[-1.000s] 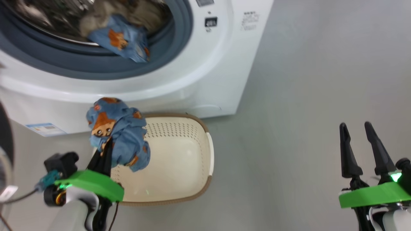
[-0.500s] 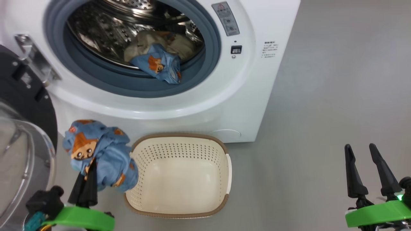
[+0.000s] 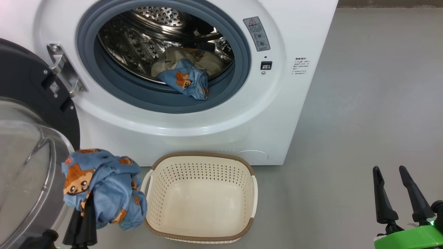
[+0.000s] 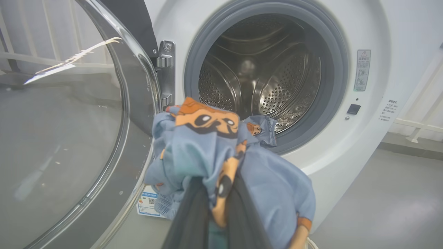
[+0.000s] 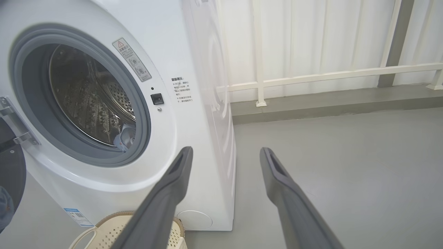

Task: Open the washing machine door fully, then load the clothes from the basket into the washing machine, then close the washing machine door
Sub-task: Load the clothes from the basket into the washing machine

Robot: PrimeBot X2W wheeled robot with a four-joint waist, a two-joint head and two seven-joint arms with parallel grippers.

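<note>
Since a second ago, the left gripper [image 3: 89, 202] had carried the blue garment [image 3: 104, 186] from over the basket [image 3: 202, 156] to its left, beside the open door [image 3: 24, 76]. Its jaws were clenched on the garment. The right gripper [image 3: 390, 169] stood spread and empty. Other clothes [image 3: 185, 81] lay in the drum [image 3: 155, 45].

Right gripper [image 3: 389, 169]: two long black tapered fingers [image 3: 380, 197], slotted tips, bright green plastic mount [image 3: 408, 238], small green LED [image 3: 431, 223] lit.

The washing machine [image 3: 214, 121] has a glossy white shell, a shiny perforated steel drum [image 3: 138, 41] and a matt rubber gasket [image 3: 131, 97]. Its door [image 3: 20, 166] is smooth clear glass framed in black. The basket [image 3: 200, 169] is matt cream plastic, the garment [image 3: 110, 197] soft cloth.
</note>
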